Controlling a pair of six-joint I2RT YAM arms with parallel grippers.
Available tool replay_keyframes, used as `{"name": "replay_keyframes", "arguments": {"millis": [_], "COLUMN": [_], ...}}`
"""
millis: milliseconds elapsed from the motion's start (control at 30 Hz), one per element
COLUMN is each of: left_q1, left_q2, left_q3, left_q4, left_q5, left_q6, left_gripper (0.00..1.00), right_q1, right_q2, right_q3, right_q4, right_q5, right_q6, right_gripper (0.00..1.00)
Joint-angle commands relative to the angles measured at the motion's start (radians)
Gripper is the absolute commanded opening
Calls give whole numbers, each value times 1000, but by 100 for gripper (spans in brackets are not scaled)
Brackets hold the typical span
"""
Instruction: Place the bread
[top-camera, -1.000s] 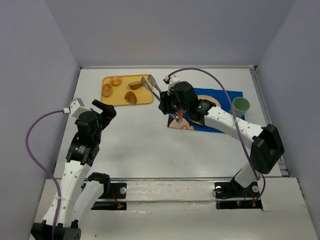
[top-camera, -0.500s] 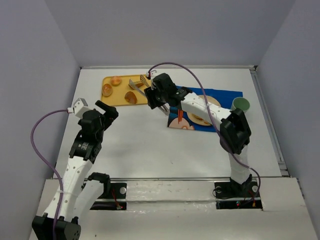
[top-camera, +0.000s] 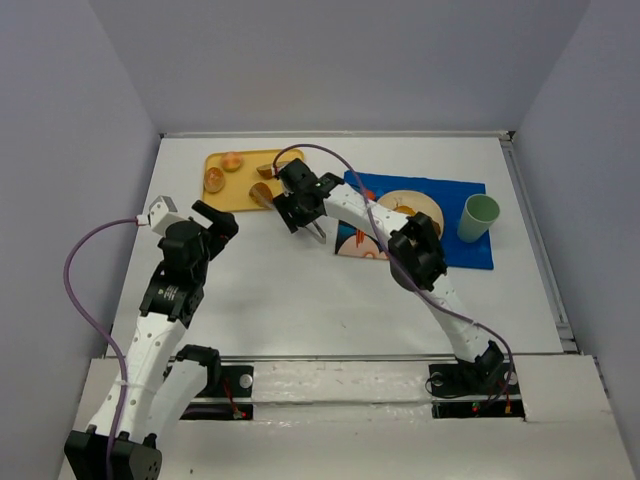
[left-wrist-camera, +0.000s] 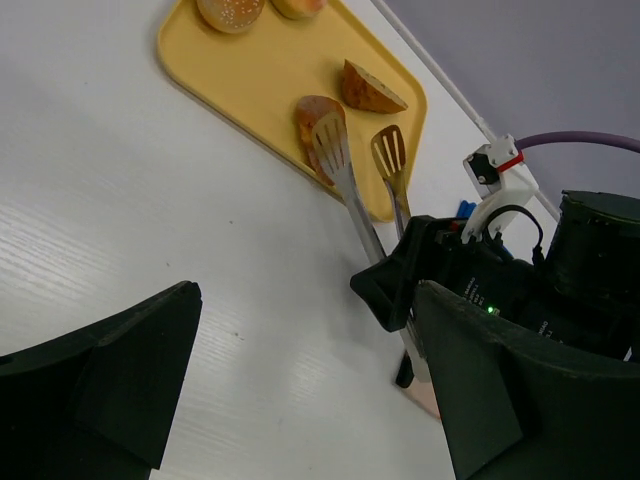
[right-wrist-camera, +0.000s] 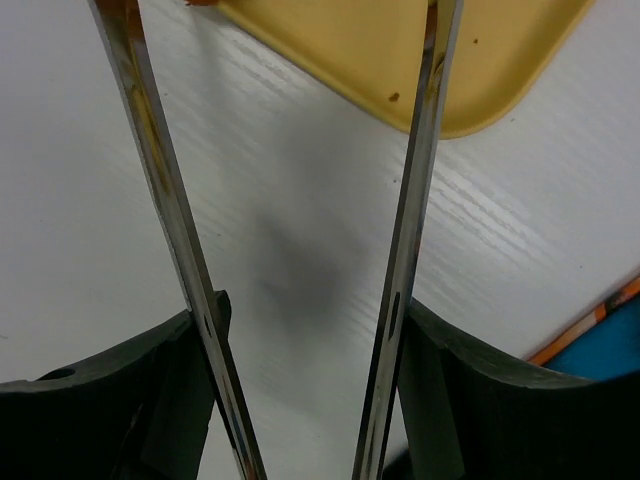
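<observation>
The bread (left-wrist-camera: 309, 113), a small reddish-brown chunk, lies on the yellow tray (left-wrist-camera: 250, 70) near its front right corner; it also shows in the top view (top-camera: 262, 195). My right gripper (top-camera: 297, 207) holds metal tongs (left-wrist-camera: 352, 195), whose arms stand apart. One slotted tip lies over the bread's edge and the other is just to its right over the tray. In the right wrist view the tong arms (right-wrist-camera: 170, 200) run between my fingers (right-wrist-camera: 450, 390); the bread is hidden there. My left gripper (left-wrist-camera: 310, 400) is open and empty over bare table.
A pointed brown wedge (left-wrist-camera: 370, 90) and two round pieces (top-camera: 214, 180) also lie on the tray (top-camera: 240, 200). A plate (top-camera: 410, 208) sits on a blue mat (top-camera: 465, 250), with a green cup (top-camera: 481, 215) at its right. Walls enclose the table.
My right arm has moved down and a little left, bringing the tong tips to the bread. The left arm has barely moved.
</observation>
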Motion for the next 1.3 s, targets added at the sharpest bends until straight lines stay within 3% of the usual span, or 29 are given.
{"name": "replay_keyframes", "arguments": {"millis": [0, 267, 467, 700, 867, 967, 1100, 1267], "left_q1": [0, 0, 0, -2, 0, 0, 0, 0], "left_q2": [-6, -3, -12, -26, -36, -34, -28, -22], "left_q3": [-14, -14, -13, -13, -16, -19, -25, -30], "left_q4": [49, 50, 49, 50, 53, 59, 70, 73], "left_q5": [-3, -1, -3, 3, 14, 23, 40, 59], "left_q6": [18, 19, 21, 21, 21, 21, 24, 25], "left_gripper": [99, 99, 99, 99, 99, 99, 99, 99], "right_q1": [28, 28, 38, 38, 38, 38, 16, -31], "right_q2": [-19, -6, -33, -185, -398, -637, -847, -1064], "right_q3": [73, 73, 67, -86, -350, -607, -963, -1207], "right_q4": [-17, -9, -3, 106, 238, 339, 342, 290], "right_q5": [-26, -44, 19, 72, 161, 262, 416, 474], "right_q6": [-16, 2, 28, 51, 97, 148, 272, 372], "right_gripper": [69, 67, 42, 25, 20, 20, 20, 20]}}
